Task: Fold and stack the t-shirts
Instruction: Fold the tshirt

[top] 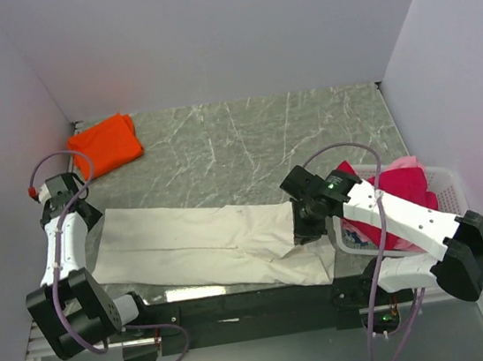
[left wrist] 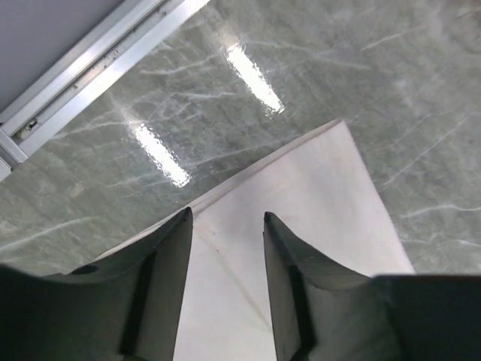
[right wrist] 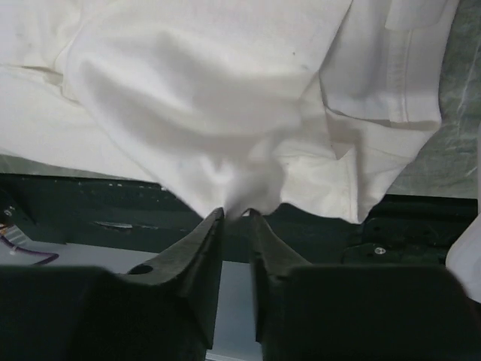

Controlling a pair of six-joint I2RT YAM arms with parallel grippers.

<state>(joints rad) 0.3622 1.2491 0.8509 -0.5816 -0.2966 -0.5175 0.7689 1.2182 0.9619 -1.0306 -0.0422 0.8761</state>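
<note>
The large cream t-shirt [top: 214, 242] lies spread across the near part of the marble table, partly folded into a long band. My right gripper [top: 308, 227] is shut on a pinch of its cloth near its right end; in the right wrist view the fingers [right wrist: 234, 216] grip a bunched fold of the cream t-shirt [right wrist: 225, 98]. My left gripper [top: 84, 212] is open and empty just above the shirt's left edge; the left wrist view shows it [left wrist: 225, 216] over a corner of the shirt [left wrist: 316, 195]. An orange t-shirt [top: 108, 145] lies folded at the back left.
A white lattice basket [top: 442, 179] stands at the right, behind my right arm, holding a crimson-red t-shirt [top: 399, 193] and a pale pink one [top: 406, 162]. White walls close the table at the back and both sides. A black rail [top: 240, 303] runs along the near edge.
</note>
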